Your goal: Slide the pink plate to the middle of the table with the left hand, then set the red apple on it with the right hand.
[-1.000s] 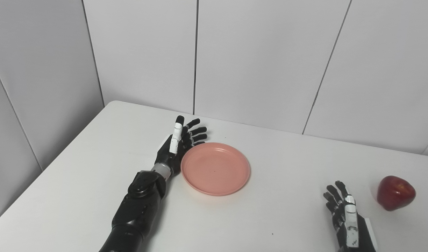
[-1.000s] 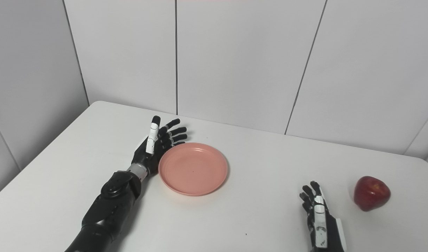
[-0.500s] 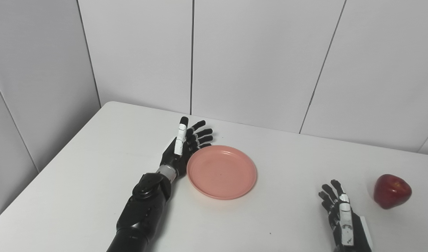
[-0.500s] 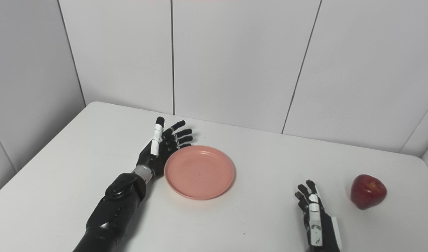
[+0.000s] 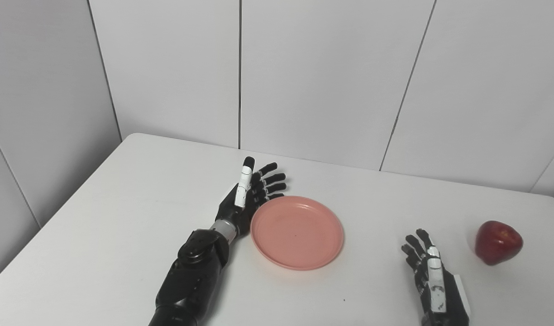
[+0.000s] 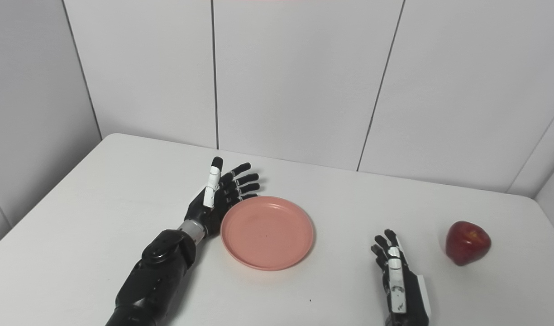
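Pushed rightward, pink plate [image 5: 297, 232] touches left robot hand [image 5: 245, 201], apple [image 5: 499, 242] well apart

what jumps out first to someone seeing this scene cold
The pink plate near the middle of the white table draws the eye first, with the black left hand standing edge-on against its left rim, fingers spread. Next is the red apple alone at the far right. The right hand lies open between plate and apple, touching neither.
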Controlling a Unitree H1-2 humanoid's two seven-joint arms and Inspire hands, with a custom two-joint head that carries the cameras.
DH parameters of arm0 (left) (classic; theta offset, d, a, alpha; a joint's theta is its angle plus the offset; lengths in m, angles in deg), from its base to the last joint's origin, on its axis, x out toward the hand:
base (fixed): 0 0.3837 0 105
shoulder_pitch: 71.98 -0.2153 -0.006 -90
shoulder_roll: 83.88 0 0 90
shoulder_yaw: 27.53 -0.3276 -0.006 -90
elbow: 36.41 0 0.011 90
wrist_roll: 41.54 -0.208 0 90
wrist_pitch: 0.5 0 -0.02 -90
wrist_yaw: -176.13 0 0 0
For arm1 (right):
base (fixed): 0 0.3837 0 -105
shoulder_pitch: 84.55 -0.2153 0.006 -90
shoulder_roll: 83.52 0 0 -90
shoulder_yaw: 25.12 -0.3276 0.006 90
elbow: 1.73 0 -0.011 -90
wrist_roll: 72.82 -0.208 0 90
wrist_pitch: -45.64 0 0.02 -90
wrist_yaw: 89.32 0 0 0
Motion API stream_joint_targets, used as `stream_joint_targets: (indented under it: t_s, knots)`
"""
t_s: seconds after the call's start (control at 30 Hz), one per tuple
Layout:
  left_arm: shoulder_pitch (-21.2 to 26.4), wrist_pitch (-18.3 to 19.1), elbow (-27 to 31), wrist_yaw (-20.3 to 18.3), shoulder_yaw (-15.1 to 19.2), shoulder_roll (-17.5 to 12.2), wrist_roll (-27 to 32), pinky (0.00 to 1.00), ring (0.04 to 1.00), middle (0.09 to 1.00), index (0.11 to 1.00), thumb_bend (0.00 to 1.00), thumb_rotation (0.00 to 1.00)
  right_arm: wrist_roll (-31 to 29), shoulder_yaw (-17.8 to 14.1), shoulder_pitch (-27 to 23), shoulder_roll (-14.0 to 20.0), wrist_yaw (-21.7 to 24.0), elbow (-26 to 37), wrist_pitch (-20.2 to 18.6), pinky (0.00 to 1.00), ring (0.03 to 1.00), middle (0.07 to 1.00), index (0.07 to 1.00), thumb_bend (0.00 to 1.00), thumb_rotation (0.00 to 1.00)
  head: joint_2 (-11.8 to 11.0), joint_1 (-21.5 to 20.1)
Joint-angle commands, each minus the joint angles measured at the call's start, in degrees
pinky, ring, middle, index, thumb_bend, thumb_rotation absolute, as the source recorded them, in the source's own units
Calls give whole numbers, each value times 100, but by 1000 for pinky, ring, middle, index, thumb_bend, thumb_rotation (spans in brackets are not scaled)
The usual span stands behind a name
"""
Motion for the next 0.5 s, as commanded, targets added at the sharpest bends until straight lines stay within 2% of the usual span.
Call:
stream_joint_targets:
  t_s: [0.0,0.47]
  knots:
    - [1,234,10,-14,-46,7,-41,772,798,801,841,931,1000,-58,131,-62,-129,108,97,-208,962,901,907,937,825,1000,12,-39]
    - [81,265,46,-69,-212,6,-188,767,792,809,841,928,1000,91,228,-90,-246,9,102,-180,945,889,902,938,810,1000,52,-237]
